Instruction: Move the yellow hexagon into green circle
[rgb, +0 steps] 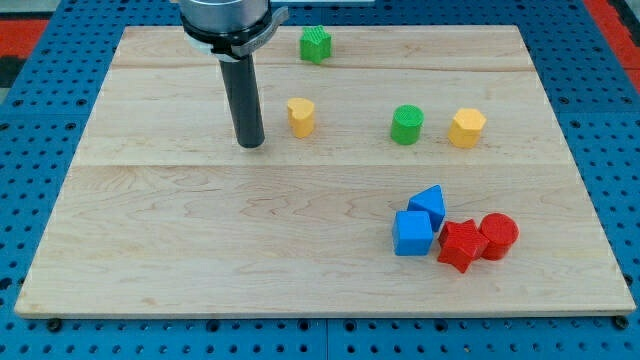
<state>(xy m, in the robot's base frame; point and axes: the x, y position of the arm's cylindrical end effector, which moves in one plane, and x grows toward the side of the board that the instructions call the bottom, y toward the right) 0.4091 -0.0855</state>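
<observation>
1. Our rod carries no hand; my tip (250, 143) rests on the wooden worktop (200, 230), just to the view's left of a yellow block (301, 116) whose shape we cannot quite make out, perhaps a heart.
2. The yellow hexagon (467, 127) sits toward the view's right, just beside the green circle (407, 124) but apart from it, well away from my tip.
3. A green star (316, 44) lies near the view's top.
4. At the lower right, two blue blocks (420, 222), a red star (461, 245) and a red cylinder (498, 235) cluster, touching.
</observation>
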